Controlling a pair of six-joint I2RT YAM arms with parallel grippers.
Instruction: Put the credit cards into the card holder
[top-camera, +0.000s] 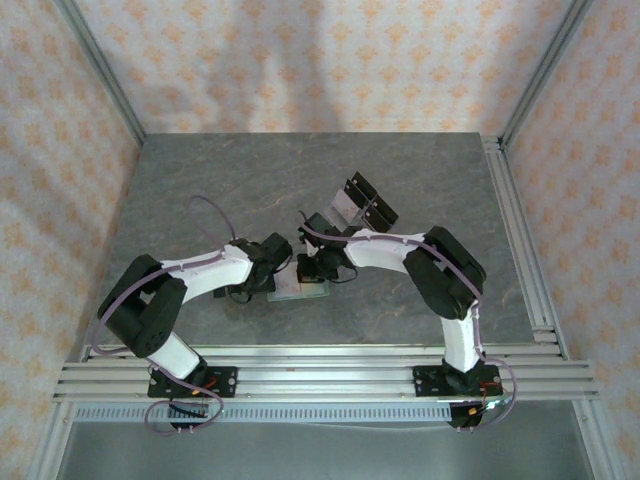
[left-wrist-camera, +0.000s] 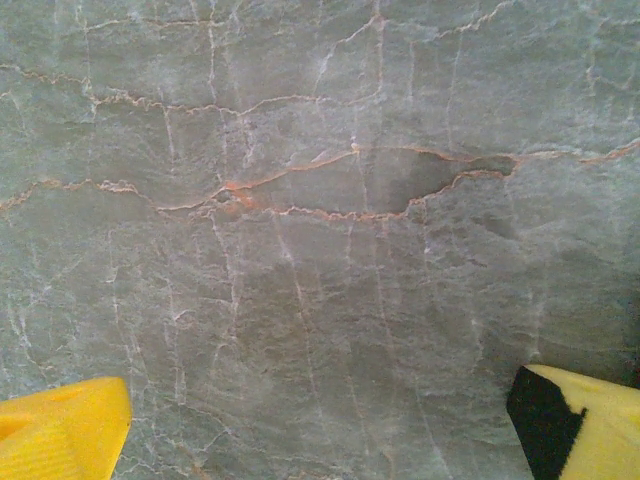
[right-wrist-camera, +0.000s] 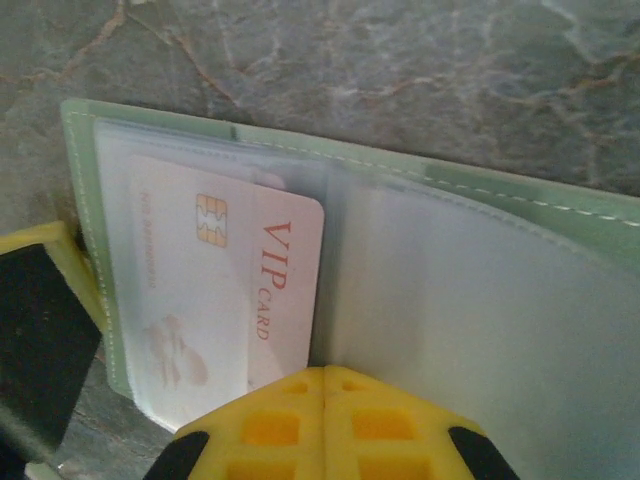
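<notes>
Yellow right gripper (right-wrist-camera: 325, 400) fingers shut; just beyond them, stiff slick pinkish-white credit card (right-wrist-camera: 230, 280) in floppy sage-green card holder (right-wrist-camera: 500, 195), so you'd pinch its edge. Left gripper (left-wrist-camera: 320, 420) wide, empty.

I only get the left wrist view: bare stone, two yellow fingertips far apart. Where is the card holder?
Observer: The card holder lies open at the right gripper, whose fingers are pressed shut.
Operator: Any card in it?
Observer: One credit card, printed VIP, sits in a clear sleeve.
Operator: Anything else on the table?
Observer: A clear rack with black pieces stands beyond the right arm.
</notes>
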